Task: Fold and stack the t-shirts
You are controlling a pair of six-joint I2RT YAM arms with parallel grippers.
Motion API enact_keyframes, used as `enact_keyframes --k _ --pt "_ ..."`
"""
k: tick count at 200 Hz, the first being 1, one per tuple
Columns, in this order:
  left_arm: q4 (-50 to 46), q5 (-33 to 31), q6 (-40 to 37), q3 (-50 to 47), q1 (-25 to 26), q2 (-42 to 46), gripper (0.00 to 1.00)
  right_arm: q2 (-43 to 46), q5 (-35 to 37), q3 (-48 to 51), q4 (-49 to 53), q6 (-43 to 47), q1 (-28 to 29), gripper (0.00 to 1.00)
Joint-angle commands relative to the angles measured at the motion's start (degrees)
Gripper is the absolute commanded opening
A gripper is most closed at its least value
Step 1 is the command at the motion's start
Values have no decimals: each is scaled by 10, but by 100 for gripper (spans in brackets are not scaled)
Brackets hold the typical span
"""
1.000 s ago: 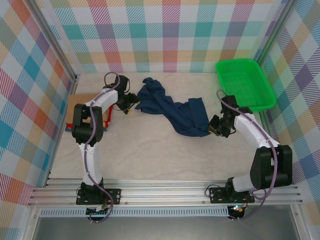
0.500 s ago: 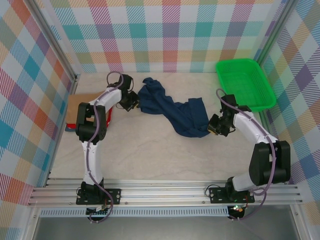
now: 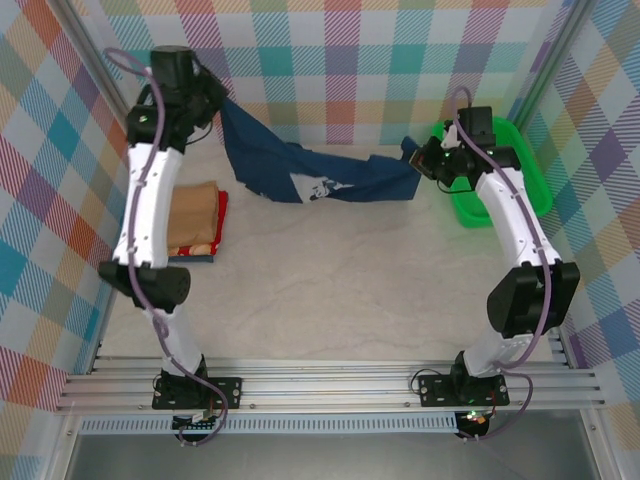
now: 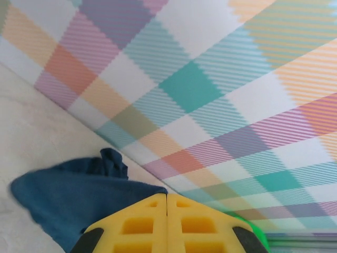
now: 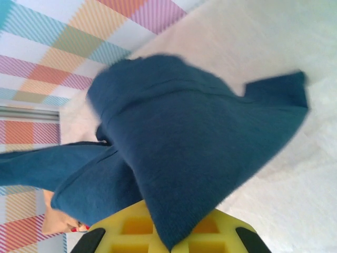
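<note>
The dark navy t-shirt [image 3: 340, 175] hangs stretched in the air between both grippers, its white print [image 3: 318, 188] facing the camera. My left gripper [image 3: 215, 100] is raised at the back left and shut on the shirt's left end. In the left wrist view the yellow fingers [image 4: 137, 224] are pressed together with navy cloth [image 4: 68, 200] at their tip. My right gripper [image 3: 412, 155] is shut on the right end; navy cloth [image 5: 200, 142] drapes over its fingers [image 5: 126, 226]. Folded t-shirts lie stacked at the left: tan [image 3: 195, 210] on top, red [image 3: 221, 215] below, blue [image 3: 190, 258] at the bottom.
The green plastic basket [image 3: 510, 165] stands at the back right, partly behind the right arm. Plaid walls close in the back and both sides. The beige table [image 3: 330, 290] lies beneath the hanging shirt.
The left gripper has shut on the navy shirt. Both arms have risen and pulled apart, lifting the crumpled shirt off the table and stretching it out in the air.
</note>
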State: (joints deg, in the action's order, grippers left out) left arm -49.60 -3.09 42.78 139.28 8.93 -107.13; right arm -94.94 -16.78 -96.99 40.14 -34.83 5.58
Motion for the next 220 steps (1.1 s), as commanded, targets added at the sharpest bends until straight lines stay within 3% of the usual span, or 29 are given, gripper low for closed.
enact_keyframes --k 1,18,37,55,81,115,149,169,194,220 --pt "-49 -38 -24 -120 16 100 0 58 -6 49 2 13 -5 0" --pt "-27 -65 -8 -321 63 228 0 128 41 166 36 1 -5 0" --pt "-34 -76 52 -546 130 353 0 210 109 328 83 -36 -6 18" --pt "-64 -73 122 -725 180 440 0 267 99 472 89 -84 -8 39" --pt "-55 -35 141 -879 210 495 0 331 129 539 116 -148 -8 56" --pt "-17 -1 124 -918 211 461 0 314 155 500 103 -146 -11 62" --pt "-66 -84 107 -874 211 427 0 212 136 475 12 -161 -12 62" --pt "-82 -105 105 -858 210 411 0 141 133 409 -10 -176 3 55" --pt "-74 -105 109 -868 210 396 0 65 190 320 -1 -164 67 52" --pt "-80 -115 121 -875 210 401 0 -23 227 268 21 -158 94 45"
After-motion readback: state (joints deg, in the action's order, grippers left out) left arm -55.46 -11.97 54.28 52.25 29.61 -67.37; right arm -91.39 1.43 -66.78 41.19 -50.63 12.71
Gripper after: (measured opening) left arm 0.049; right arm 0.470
